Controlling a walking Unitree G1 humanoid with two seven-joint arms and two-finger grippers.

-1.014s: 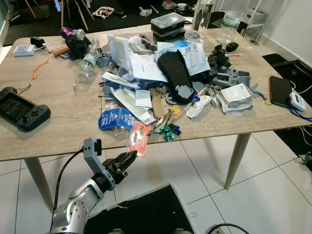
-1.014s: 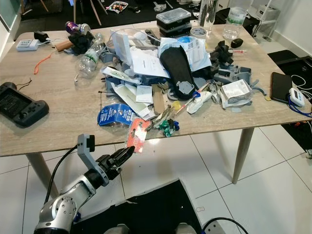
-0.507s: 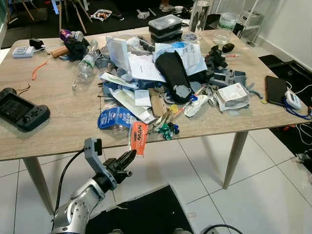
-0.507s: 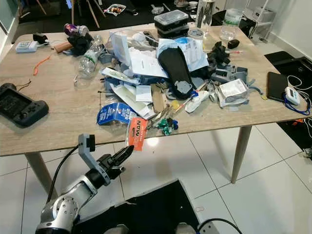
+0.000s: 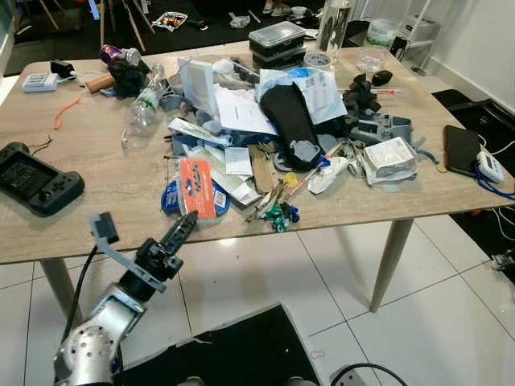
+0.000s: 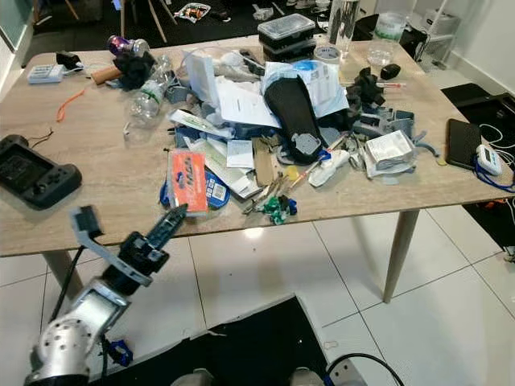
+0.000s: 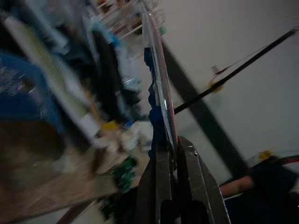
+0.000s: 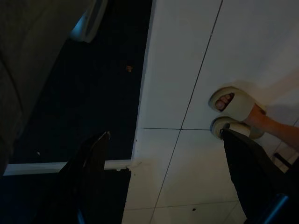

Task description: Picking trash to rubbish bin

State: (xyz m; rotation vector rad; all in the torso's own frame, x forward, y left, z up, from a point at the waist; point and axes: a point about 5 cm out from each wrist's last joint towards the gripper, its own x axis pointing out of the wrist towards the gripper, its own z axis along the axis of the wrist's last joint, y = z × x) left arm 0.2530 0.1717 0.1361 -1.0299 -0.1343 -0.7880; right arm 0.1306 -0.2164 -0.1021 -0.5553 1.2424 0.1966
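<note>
My left gripper (image 5: 184, 223) is shut on the bottom edge of a flat orange-red blister pack (image 5: 195, 187). It holds the pack upright just in front of the wooden table's (image 5: 96, 217) near edge, over a blue packet (image 5: 170, 199). In the left wrist view the pack (image 7: 156, 84) stands edge-on, pinched between the two black fingers (image 7: 160, 186). A heap of papers, wrappers and packaging (image 5: 265, 129) covers the middle of the table. My right gripper (image 8: 164, 134) hangs open over the tiled floor.
A black game controller (image 5: 36, 178) lies at the table's left and a dark phone (image 5: 463, 149) at its right edge. A plastic bottle (image 5: 143, 108) lies at the back left. A black mat (image 5: 233, 346) covers the floor below. A person's feet in slippers (image 8: 233, 105) stand near my right arm.
My left arm has swung left and upward, carrying the orange-red pack from the table's front edge to a higher, upright position in front of the blue packet.
</note>
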